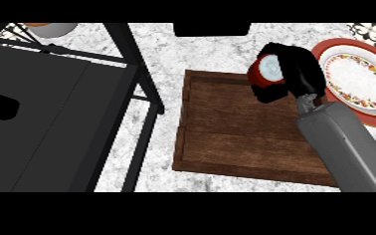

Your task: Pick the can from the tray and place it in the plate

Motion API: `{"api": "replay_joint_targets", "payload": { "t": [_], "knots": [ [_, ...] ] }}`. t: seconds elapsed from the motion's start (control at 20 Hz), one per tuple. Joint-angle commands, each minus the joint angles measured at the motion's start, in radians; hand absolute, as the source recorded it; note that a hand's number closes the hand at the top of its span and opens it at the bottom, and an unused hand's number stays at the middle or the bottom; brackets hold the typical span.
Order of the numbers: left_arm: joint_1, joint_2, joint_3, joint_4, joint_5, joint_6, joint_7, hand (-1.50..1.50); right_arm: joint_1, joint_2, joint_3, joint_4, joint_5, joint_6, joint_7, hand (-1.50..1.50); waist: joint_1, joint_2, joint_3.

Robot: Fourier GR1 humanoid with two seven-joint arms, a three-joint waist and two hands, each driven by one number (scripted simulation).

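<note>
Brown wood fills the near middle of my view: the rectangular dark wooden tray [235, 134] lies flat on the white speckled stone counter [165, 45], and I see nothing resting on its boards. My right hand [294, 72], black on its grey forearm, comes in from the lower right and sits over the tray's far right corner, fingers and thumb curled around the short red can with a pale silver lid [268, 69], which is lifted clear of the wood. Just beyond to the right sits the round red-rimmed plate with a white flowered centre [356, 77]; nothing lies in it. A black metal frame [136, 69] occupies my left side. I can see only a black part of my left hand, at the left edge.
</note>
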Motion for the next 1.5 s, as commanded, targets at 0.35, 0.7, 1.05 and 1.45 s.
{"api": "replay_joint_targets", "payload": {
  "t": [0.35, 0.7, 1.05, 1.45],
  "knots": [
    [0.053, 0.017, -0.136, 0.069, -0.046, -0.069, 0.104, 0.00, -0.062, -0.007, -0.166, 0.035, 0.228, -0.304, 0.263, 1.50, -0.010, 0.014, -0.009],
    [0.057, 0.004, -0.137, 0.079, -0.040, -0.058, 0.095, 0.00, 0.004, -0.051, -0.283, 0.057, 0.158, -0.363, 0.236, 1.50, -0.014, 0.013, -0.009],
    [0.109, -0.005, -0.162, 0.028, -0.044, -0.058, 0.076, 0.00, 0.054, -0.155, -0.404, 0.185, 0.066, -0.390, 0.090, 1.50, 0.008, 0.014, -0.007],
    [0.043, 0.012, -0.151, 0.097, -0.045, -0.077, 0.057, 0.00, 0.084, -0.207, -0.435, 0.373, -0.039, -0.243, -0.059, 1.50, 0.006, 0.027, -0.007]
  ]
}}
